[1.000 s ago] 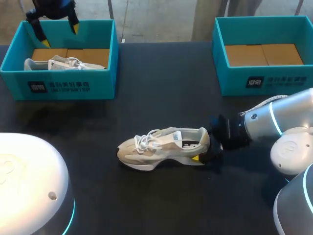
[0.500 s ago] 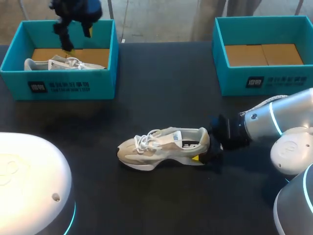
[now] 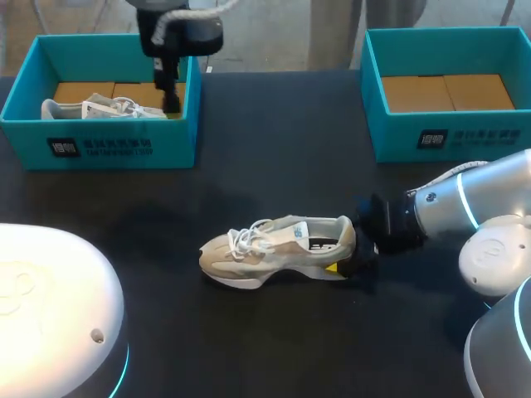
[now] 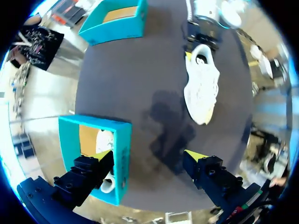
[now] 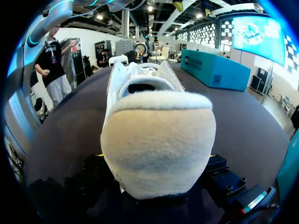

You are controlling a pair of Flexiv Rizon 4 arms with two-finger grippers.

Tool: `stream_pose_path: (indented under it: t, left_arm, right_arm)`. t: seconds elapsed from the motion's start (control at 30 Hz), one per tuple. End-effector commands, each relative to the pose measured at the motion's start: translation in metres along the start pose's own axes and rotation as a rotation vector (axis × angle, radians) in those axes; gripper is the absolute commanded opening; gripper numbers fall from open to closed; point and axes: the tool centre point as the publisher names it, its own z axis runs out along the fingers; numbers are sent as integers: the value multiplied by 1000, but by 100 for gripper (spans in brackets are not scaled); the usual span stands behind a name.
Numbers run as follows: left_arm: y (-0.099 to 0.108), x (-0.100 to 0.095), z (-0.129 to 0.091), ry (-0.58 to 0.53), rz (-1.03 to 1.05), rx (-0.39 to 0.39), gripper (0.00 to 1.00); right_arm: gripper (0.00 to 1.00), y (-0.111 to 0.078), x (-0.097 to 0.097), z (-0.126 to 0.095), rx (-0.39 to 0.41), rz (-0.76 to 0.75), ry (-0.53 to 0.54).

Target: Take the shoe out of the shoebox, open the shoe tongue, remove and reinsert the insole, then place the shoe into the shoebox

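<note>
A beige and white shoe [image 3: 278, 249] lies on its sole in the middle of the black table [image 3: 274, 141], toe to the left. My right gripper [image 3: 343, 258] is shut on the heel; in the right wrist view the heel [image 5: 158, 144] fills the space between the fingers. My left gripper [image 3: 170, 93] hangs open and empty above the right wall of the left teal shoebox [image 3: 99, 149]. In the left wrist view its yellow tips straddle that box's wall [image 4: 122, 158], and the shoe [image 4: 202, 84] lies far ahead. The shoebox at the right [image 3: 448, 137] shows only its cardboard floor.
A second pale shoe [image 3: 99, 108] lies inside the left shoebox. The white dome of my left arm's base [image 3: 50, 307] fills the near left corner, and my right arm's white links [image 3: 489, 249] stand at the near right.
My left arm has swung right, from above the left box's far left corner to above its right wall. The right arm and the shoe have not moved.
</note>
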Motion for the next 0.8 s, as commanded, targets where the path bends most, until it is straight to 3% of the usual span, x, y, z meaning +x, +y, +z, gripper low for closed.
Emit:
stream_pose_path:
  t: [0.03,0.8]
  left_arm:
    - [-6,17,11,-59,-277,73,100]
    - [-8,18,13,-60,-260,74,100]
  right_arm:
    - [0,-3,2,1,3,0,-1]
    - [0,-3,2,1,3,0,-1]
